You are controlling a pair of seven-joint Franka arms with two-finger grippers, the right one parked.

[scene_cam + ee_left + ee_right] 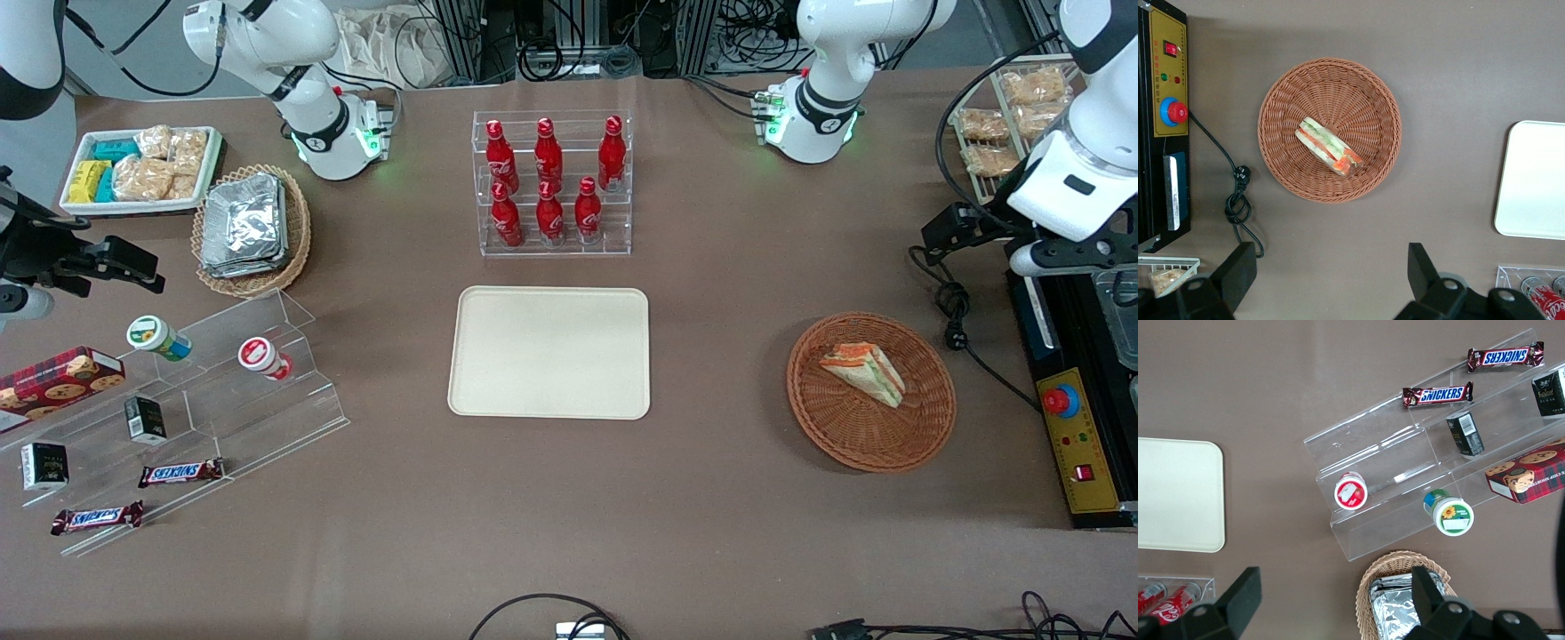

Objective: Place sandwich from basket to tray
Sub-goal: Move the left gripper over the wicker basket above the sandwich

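Observation:
The sandwich [864, 373] [1329, 146], a pale wedge with orange and green filling, lies alone in the round reddish-brown wicker basket [836, 436] [1358, 93]. The cream tray [549, 351] [1535, 180] sits bare mid-table, toward the parked arm from the basket. My gripper [1053, 258] [1330, 270] hangs high above the table at the working arm's end, farther from the front camera than the basket. It is open wide, with only bare tabletop between its fingers [1238, 273]. It touches nothing.
A rack of red bottles [551, 182] stands farther from the front camera than the tray. A control box with a red button [1071, 444] and a looped cable [956, 311] lie beside the basket. A stepped acrylic shelf of snacks [178, 400] occupies the parked arm's end.

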